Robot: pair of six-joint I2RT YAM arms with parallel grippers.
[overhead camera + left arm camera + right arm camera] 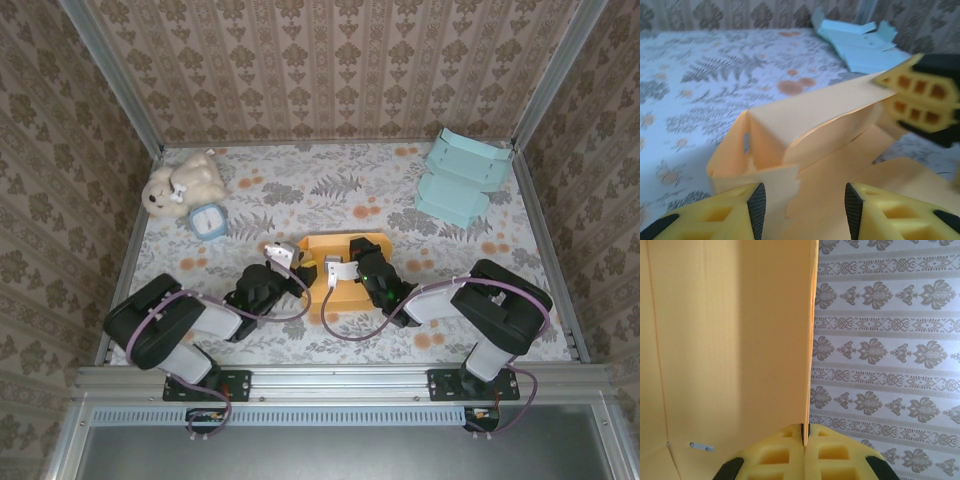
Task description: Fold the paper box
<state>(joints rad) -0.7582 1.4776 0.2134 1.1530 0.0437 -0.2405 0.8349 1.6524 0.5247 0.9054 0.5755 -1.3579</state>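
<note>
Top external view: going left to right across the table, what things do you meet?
In order: teddy bear → orange paper box → pale blue paper box.

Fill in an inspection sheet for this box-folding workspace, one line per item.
Surface: table under a leaf-patterned cloth.
Job's things: orange box, partly folded, at the centre.
Clutter: soft toy and small blue object far left; pale blue boxes far right.
Grippers: left gripper open at the box's left end; right gripper shut on a box wall.
Cables: purple cables loop along both arms.
Surroundings: patterned walls, metal rail at the near edge.
</note>
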